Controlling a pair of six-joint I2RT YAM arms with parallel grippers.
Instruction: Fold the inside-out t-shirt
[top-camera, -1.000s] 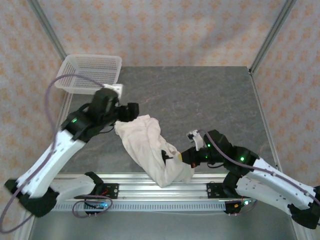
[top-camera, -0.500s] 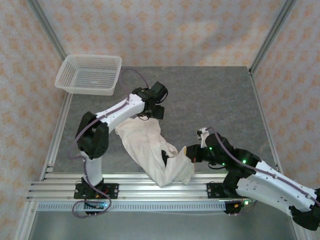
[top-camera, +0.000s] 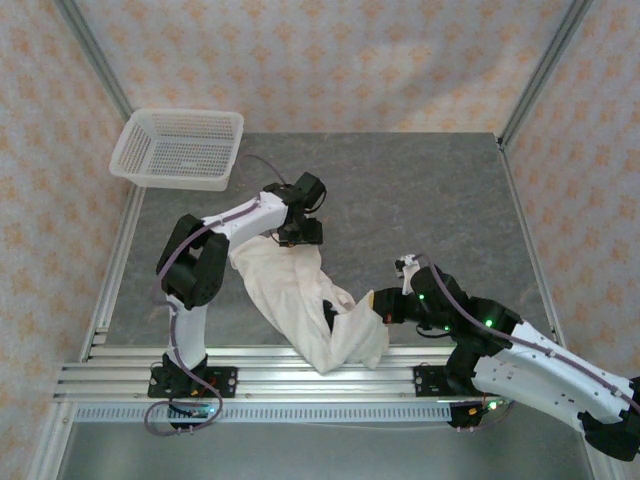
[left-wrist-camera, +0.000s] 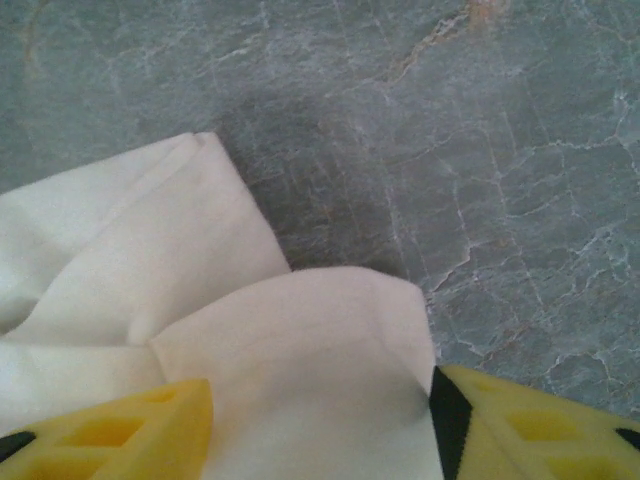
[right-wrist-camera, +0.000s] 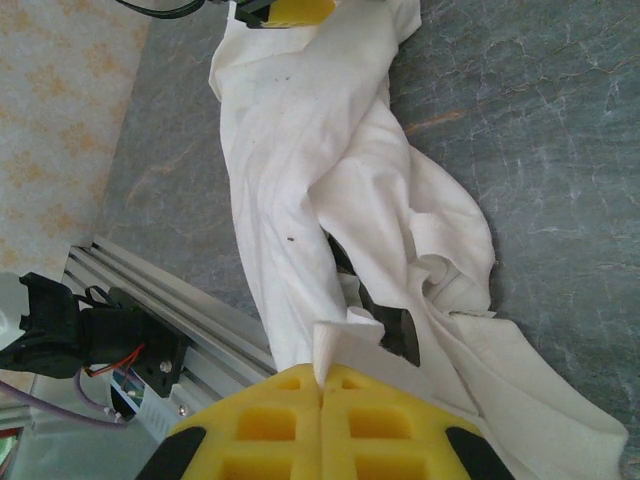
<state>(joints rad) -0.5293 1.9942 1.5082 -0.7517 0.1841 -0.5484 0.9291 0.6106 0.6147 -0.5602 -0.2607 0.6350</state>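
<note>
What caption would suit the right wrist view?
Right gripper shut on a fold of the cream t-shirt, which lies bunched lengthwise across the grey table.

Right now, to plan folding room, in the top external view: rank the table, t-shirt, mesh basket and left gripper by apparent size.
1. table
2. t-shirt
3. basket
4. left gripper

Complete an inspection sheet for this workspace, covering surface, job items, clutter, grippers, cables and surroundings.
Surface: grey marbled table.
Job's things: cream t-shirt, rumpled in a long heap, near centre-left.
Clutter: white mesh basket, empty, at the far-left corner.
Grippers: left gripper open, its fingers astride the shirt's far edge; right gripper shut on the shirt's near end.
Cables: purple cable arching clear of the shirt.
Surroundings: patterned walls, metal frame posts.
</note>
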